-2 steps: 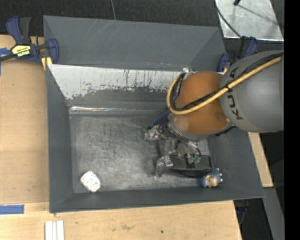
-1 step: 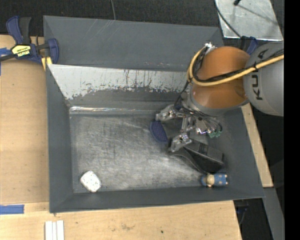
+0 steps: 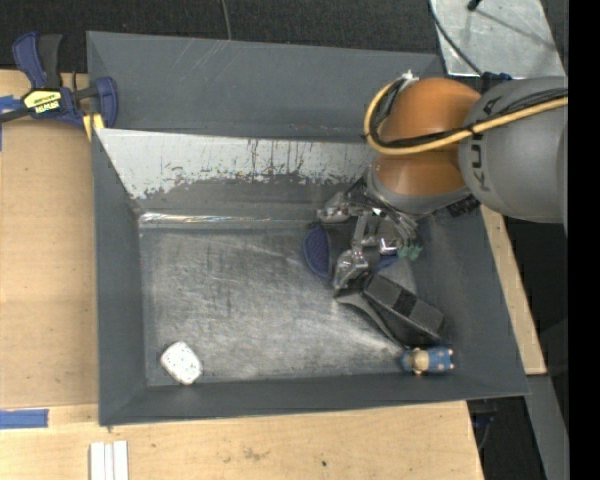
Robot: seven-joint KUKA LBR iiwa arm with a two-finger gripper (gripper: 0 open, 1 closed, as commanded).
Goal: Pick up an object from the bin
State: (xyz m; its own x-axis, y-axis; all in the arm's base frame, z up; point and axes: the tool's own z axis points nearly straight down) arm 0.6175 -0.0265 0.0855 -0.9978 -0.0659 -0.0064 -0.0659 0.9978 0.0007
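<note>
My gripper (image 3: 360, 243) hangs low in the bin's right half, below the orange cover on the wrist. Its tip is right beside a dark blue rounded thing (image 3: 317, 252), which lies just to its left, and I cannot tell whether they touch. A black, flat, elongated thing (image 3: 402, 308) lies slanted directly below and to the right of the gripper's tip. A small green bit (image 3: 412, 253) shows at the gripper's right side.
A small blue and yellow figure (image 3: 427, 360) lies at the bin's front right corner. A white speckled block (image 3: 181, 363) sits at the front left. The arm and its cables cover the back right of the bin.
</note>
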